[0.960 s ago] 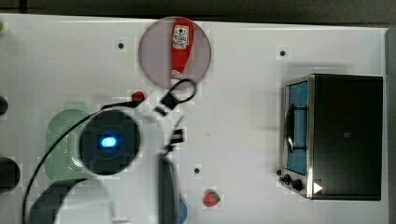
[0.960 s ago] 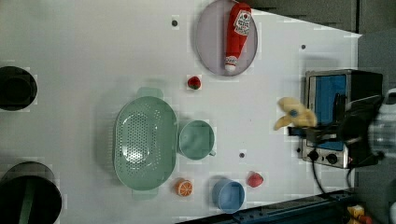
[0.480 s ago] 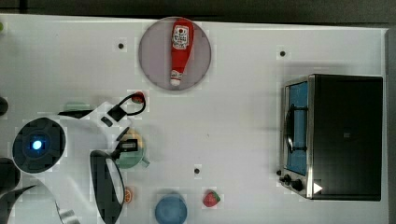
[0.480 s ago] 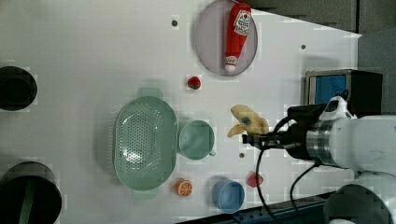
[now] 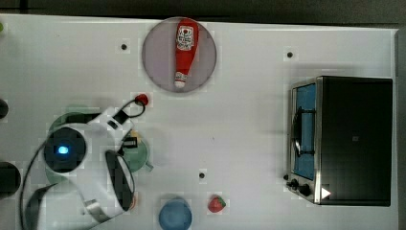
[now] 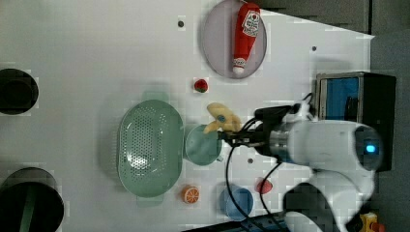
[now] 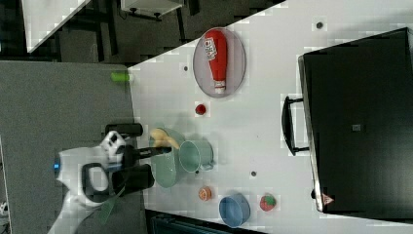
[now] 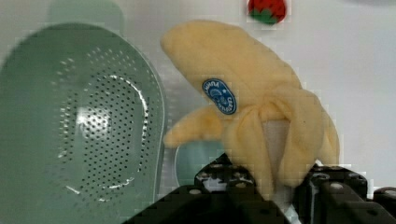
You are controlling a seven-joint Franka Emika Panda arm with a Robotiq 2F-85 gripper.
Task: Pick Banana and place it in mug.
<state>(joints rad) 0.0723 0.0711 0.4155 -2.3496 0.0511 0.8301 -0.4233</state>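
Banana above the mug
The end effector [image 6: 231, 137] grips the banana [image 6: 220, 119], middle of the left view, over the green mug [image 6: 202, 145].

This looks like a robot lab set up as a pretend kitchen. A big white surface [image 5: 249, 120] with small black dots holds toy food and kitchen things: a plush banana [image 8: 252, 102], a toy strawberry [image 5: 216, 204], a ketchup bottle [image 5: 184, 50] on a plate at 12 o'clock in the top view, and a small oven [image 5: 342, 140] at 3 o'clock. A white robot arm [image 6: 329, 147] with cables reaches over it.
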